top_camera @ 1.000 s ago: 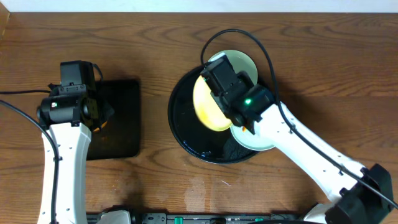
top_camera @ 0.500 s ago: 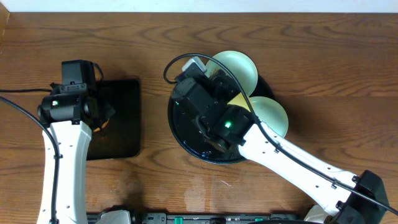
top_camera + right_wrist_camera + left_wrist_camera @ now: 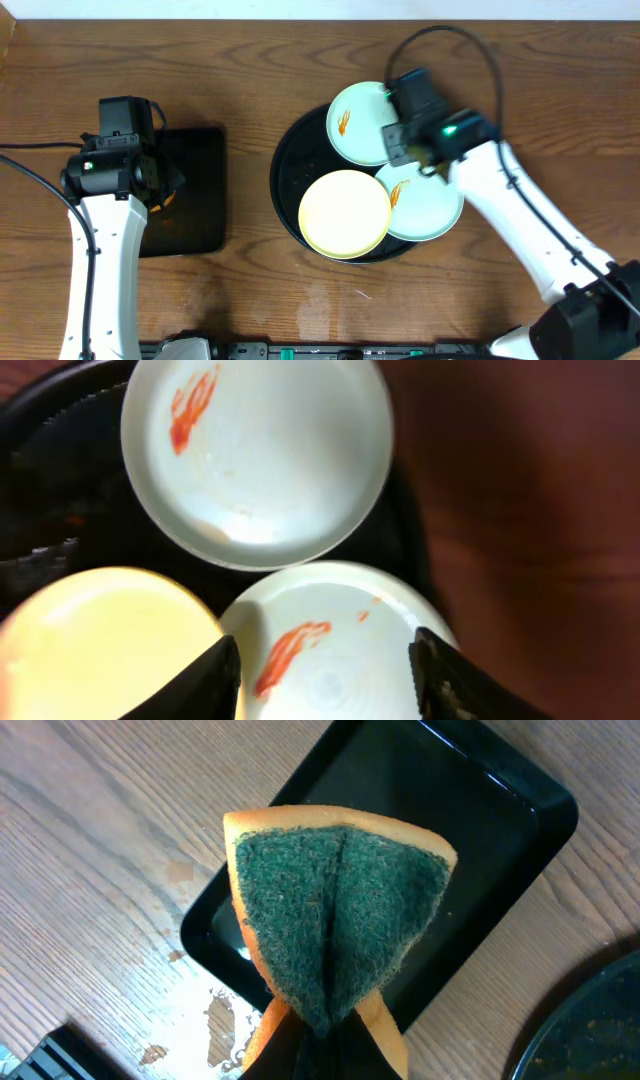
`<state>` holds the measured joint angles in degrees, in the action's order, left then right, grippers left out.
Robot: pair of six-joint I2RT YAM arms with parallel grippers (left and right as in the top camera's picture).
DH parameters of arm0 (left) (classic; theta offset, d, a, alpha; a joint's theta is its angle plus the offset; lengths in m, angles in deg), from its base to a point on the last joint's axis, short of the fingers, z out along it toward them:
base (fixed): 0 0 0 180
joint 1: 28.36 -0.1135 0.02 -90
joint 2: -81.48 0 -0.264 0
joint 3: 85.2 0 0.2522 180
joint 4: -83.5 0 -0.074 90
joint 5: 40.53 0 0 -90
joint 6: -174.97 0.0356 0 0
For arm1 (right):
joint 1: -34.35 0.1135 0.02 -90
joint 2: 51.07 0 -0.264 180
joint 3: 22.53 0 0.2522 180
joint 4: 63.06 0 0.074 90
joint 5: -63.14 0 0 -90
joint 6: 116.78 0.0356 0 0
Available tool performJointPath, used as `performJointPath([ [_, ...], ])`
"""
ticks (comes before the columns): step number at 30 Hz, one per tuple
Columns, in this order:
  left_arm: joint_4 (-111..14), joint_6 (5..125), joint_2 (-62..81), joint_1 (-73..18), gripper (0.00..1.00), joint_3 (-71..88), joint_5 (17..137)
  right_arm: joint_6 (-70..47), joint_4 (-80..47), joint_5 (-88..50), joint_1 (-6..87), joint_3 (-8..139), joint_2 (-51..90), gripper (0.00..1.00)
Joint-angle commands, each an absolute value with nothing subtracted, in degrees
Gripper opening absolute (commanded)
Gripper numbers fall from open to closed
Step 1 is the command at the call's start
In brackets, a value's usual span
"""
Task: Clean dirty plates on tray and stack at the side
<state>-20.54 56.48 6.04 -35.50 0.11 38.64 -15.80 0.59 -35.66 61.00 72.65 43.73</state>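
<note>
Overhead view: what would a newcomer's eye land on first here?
The round black tray is crowded: a clean-looking yellow plate nearest the robot, and two mint plates at its far and right edges, both smeared orange. Off to the side, the left gripper pinches a folded green sponge above the rectangular tray.

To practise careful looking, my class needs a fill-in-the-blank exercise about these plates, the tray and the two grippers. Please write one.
1. The round tray holds ___ plates.
2. The plate showing no sauce smear is pale ___.
3. The left gripper is shut on a ___.
4. The right gripper, above the plates, is ___ and holds nothing.
Missing words: three; yellow; sponge; open.
</note>
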Motion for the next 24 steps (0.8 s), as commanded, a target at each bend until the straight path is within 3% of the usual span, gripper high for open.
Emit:
performJointPath([
  [1, -20.39, 56.86, 5.80, -35.81, 0.08, 0.03, 38.29, -12.37, 1.96, -15.90, 58.49, 71.34, 45.11, 0.56],
  [5, -20.39, 56.86, 5.80, -35.81, 0.08, 0.03, 38.29, -8.54, 4.50, -11.88, 58.66, 70.01, 46.25, 0.57],
  [9, -20.37, 56.86, 5.80, -35.81, 0.08, 0.03, 38.31, 1.62, 8.24, -21.36, 61.35, 69.22, 46.44, 0.70],
  [13, -20.08, 56.86, 5.80, -35.81, 0.08, 0.03, 38.31, 7.04, 7.82, -31.00, 64.30, 65.92, 46.44, 0.70],
  [24, -19.88, 56.83, 5.80, -35.78, 0.08, 0.03, 38.31, 10.54, 0.13, -25.93, 68.37, 57.99, 46.44, 0.66],
])
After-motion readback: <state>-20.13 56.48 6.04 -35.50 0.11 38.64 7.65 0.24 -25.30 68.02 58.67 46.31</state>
